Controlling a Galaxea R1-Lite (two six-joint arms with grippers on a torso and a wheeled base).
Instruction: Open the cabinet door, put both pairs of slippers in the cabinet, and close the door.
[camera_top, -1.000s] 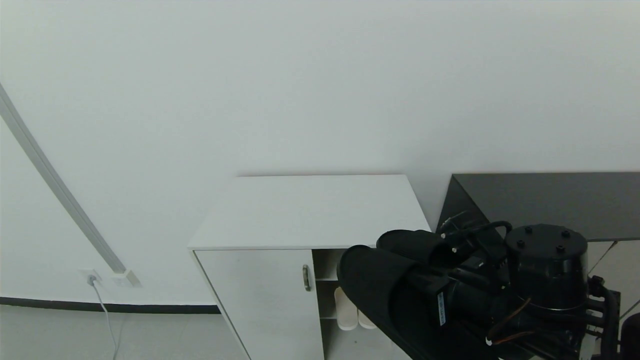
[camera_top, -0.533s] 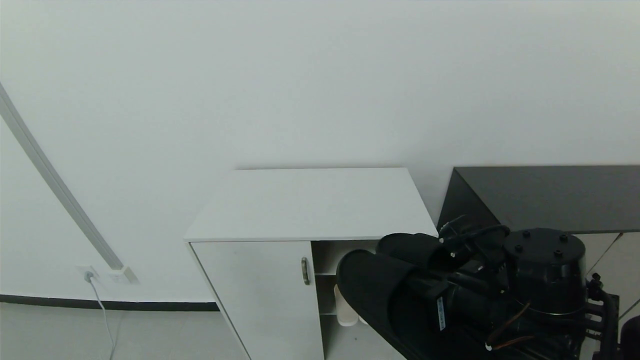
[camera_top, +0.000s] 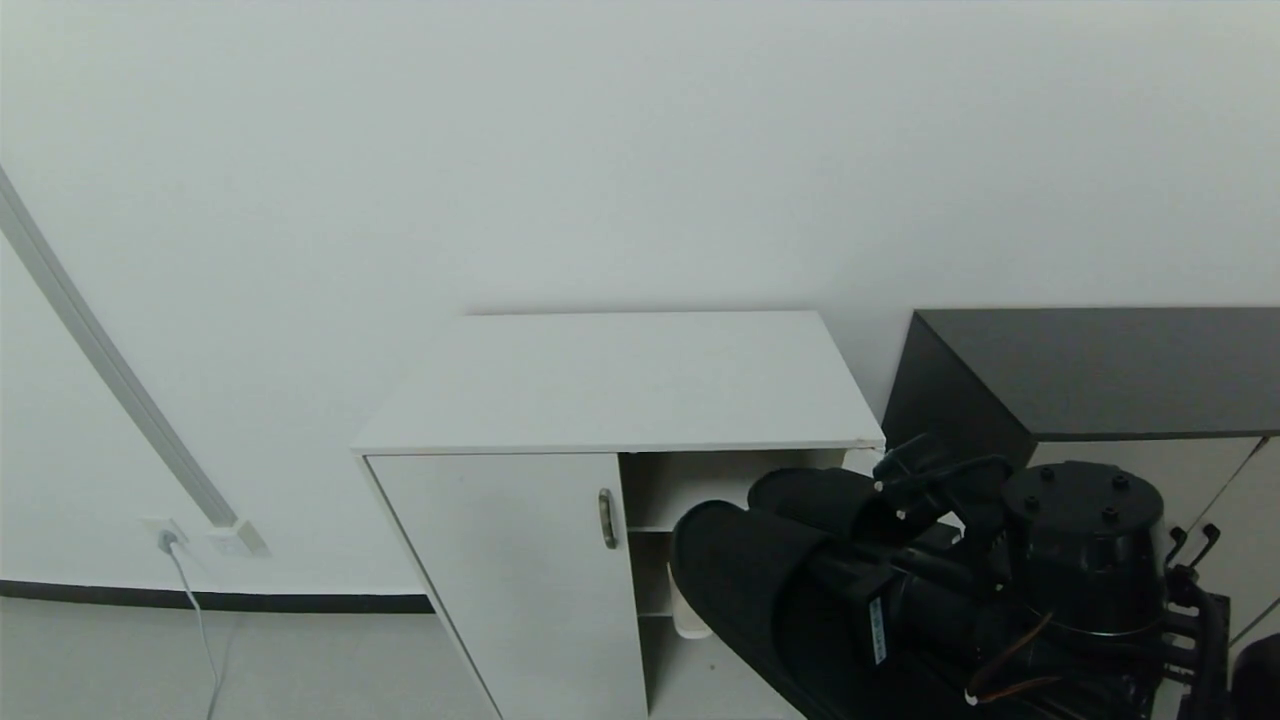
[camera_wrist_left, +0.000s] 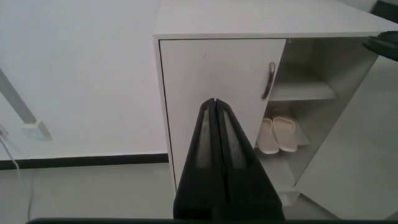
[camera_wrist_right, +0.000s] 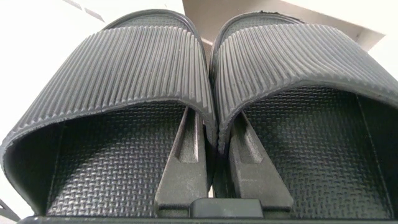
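Since a second ago the whole head view has shifted, so the white cabinet (camera_top: 610, 380) sits higher and nearer in it. That reads as the camera advancing, not the furniture moving, while the load held before the cabinet keeps much the same spot. That load is the pair of black ribbed rubber slippers (camera_top: 760, 570), carried in the air in front of the cabinet's open right half, toes toward the opening. The right gripper (camera_wrist_right: 214, 121) has one finger slid under each strap and pinches the two touching inner walls between them. This hold lets one gripper carry both slippers side by side, ready to slide onto a shelf. Inside, a pair of pale slippers (camera_wrist_left: 286, 132) already lies at the left end of the lower shelf (camera_wrist_left: 303, 142), close to the closed door's edge. The bare upper shelf (camera_wrist_left: 301, 90) above them looks the likeliest place for the black pair. The closed left door (camera_top: 500, 570) carries a slim metal handle (camera_top: 606, 518) at its inner edge. The left gripper (camera_wrist_left: 215, 109), fingers pressed together and holding nothing, points at that door from in front. It is probably parked clear of the right arm's path and free to shut the cabinet afterwards.
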